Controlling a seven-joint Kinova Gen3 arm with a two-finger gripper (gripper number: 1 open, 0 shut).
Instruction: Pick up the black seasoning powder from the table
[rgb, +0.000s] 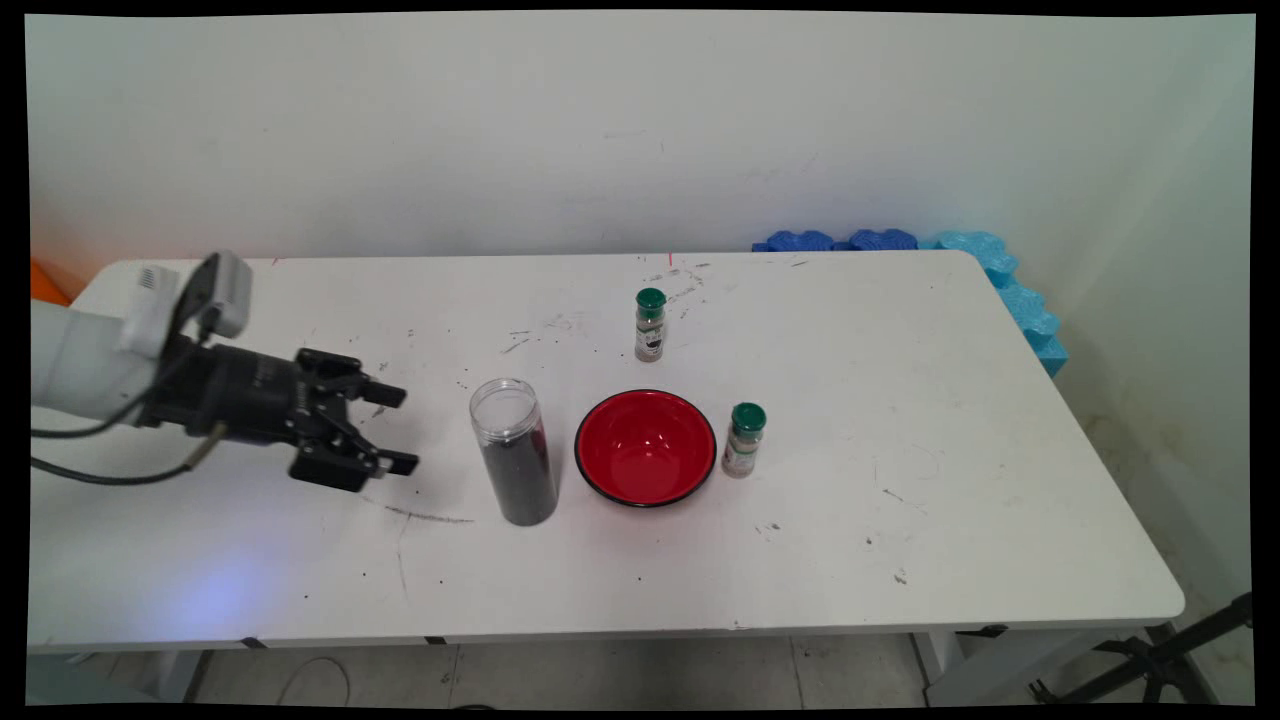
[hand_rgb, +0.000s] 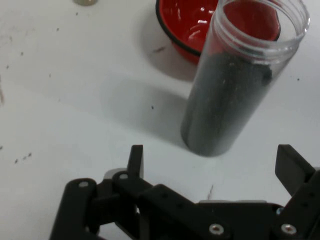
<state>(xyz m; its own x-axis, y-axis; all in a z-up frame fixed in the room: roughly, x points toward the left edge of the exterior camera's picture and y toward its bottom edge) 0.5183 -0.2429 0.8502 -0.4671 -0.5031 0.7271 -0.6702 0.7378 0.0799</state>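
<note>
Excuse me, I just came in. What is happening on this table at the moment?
A white robot arm reaches in from the left with its gripper open, jaws apart, holding nothing. It points at a clear open jar filled with dark material, standing apart from it. Right of the jar sits an empty red bowl, with two green-capped spice bottles near it on the white table.

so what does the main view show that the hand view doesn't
Only the main view shows the two green-capped spice bottles, one behind the bowl and one to its right, the blue foam and the table's edges. Only the hand view shows the jar's threaded rim up close. Both show the open gripper, the clear jar of dark contents and the red bowl.
</note>
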